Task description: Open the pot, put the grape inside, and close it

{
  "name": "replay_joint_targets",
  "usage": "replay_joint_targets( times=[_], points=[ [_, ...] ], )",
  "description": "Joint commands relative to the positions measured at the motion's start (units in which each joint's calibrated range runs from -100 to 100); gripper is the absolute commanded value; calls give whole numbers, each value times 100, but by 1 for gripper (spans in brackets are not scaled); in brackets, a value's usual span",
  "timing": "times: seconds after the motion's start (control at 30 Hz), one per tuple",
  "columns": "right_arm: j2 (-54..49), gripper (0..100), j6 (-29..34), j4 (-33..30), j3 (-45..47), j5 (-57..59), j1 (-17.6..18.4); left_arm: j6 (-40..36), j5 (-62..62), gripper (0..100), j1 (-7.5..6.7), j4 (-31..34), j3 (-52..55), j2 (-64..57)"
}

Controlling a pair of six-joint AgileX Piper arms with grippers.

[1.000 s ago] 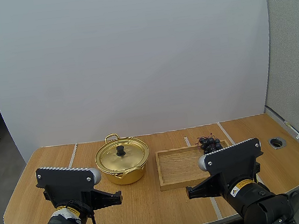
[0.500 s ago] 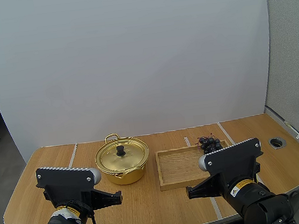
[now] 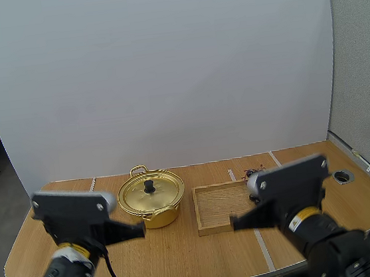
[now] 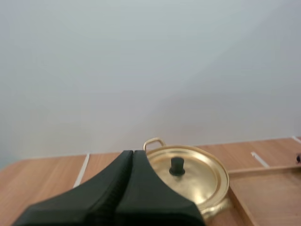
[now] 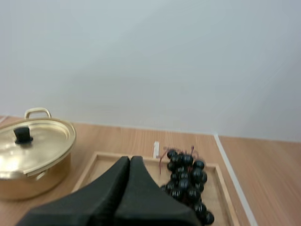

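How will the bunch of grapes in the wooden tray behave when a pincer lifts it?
The bunch of grapes probably hangs floppy, not stiff: many berries sit on thin stems. The round, glossy berries may slip or bruise under a hard pinch. Pushed, it would likely drag across the wooden tray, not roll.
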Motion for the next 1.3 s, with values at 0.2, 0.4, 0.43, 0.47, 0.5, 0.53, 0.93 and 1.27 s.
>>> replay_joint_targets(
  times=[0.2,0.4,0.43,0.47,0.5,0.53,0.93,1.27],
  points=[
    [-32,0,-28,22,-1898,355,-23,-35,-112,0,11,33,-1779,-26],
    [-32,0,-38,-3,-2894,339,-23,213,-112,0,11,45,-2794,-26],
    [-32,0,-38,-41,-3029,339,-23,274,-89,0,11,45,-2979,-26],
    [-32,0,-38,-100,-3132,339,-23,306,15,0,11,45,-3103,-26],
    [-32,0,-38,-130,-3226,356,-23,358,174,0,11,45,-3266,-26],
    [-32,0,-38,-130,-3341,395,-23,427,363,0,11,45,-3399,-26],
    [448,0,-4,-213,-4515,2835,-23,455,1439,0,11,45,-4655,454],
    [1875,0,830,-1137,-5388,4663,-23,455,3508,0,11,-167,-5395,2289]
  ],
)
